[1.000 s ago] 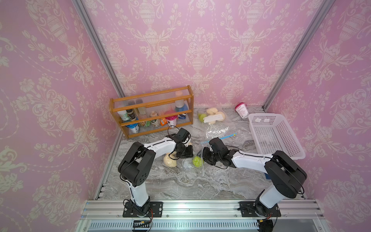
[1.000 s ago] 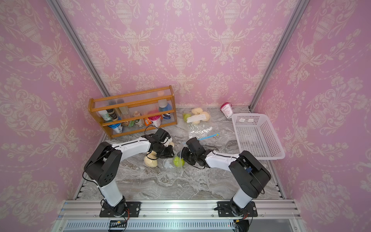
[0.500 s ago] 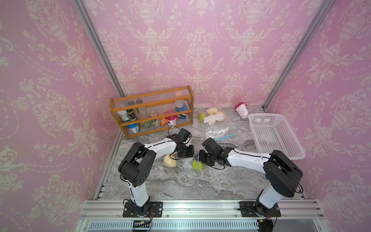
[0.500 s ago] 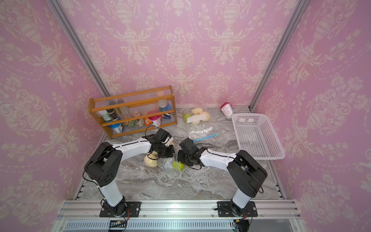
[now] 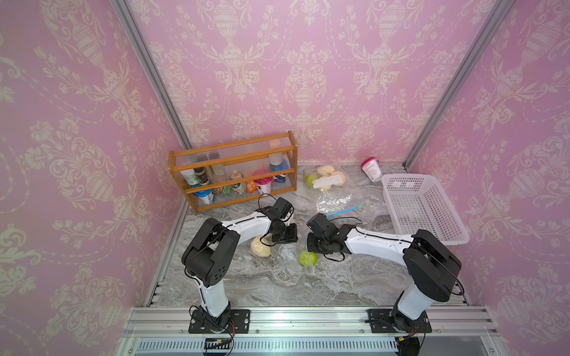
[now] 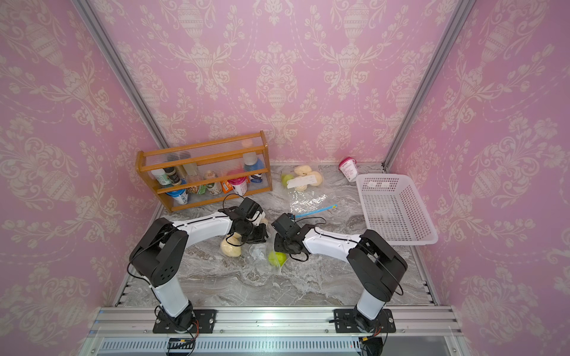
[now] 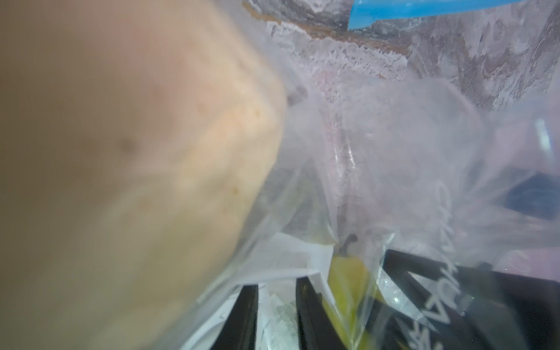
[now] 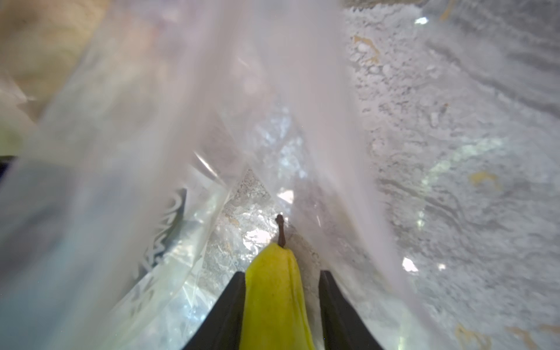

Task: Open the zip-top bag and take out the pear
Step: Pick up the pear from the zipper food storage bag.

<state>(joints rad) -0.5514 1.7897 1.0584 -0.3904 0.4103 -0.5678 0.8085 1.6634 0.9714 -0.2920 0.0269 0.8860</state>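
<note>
site: grey marble tabletop [image 5: 277, 286] between pink patterned walls; both arms reach in to its middle.
zip-top bag [image 5: 287, 251]: clear film, crumpled and lying flat between the two grippers in both top views. It holds one green fruit.
pear [image 5: 307, 258]: yellow-green, inside the bag at the end nearest the right arm. In the right wrist view its brown stem points away from the camera and film rises on both sides of it.
right gripper [image 8: 281, 274]: inside the bag, jaws part-spread and straddling the pear's neck. One finger lies against the skin; the other stands a thin gap off it.
left gripper [image 7: 275, 291]: jaws narrow, still apart at the bag's film. The pear shows through the plastic just beyond.
tan potato-like piece [image 5: 260, 246]: lies under the left forearm, just beside the bag. In the left wrist view the film laps its edge, so I cannot tell whether it is inside or outside.
second clear bag [image 5: 334, 197]: near the back wall, well apart from the grippers. It holds a green fruit, several pale pieces and a white label.
blue zip strip [image 5: 345, 211]: lies along the near edge of the second bag.
wooden rack [image 5: 293, 160]: stands at the back left with two shelves. It holds small jars and bottles, a blue cup, a pink cup and snack packets.
white mesh basket [image 5: 422, 209]: sits at the right edge of the table.
pink-lidded cup [image 5: 371, 168]: tipped over, between the second bag and the basket.
</note>
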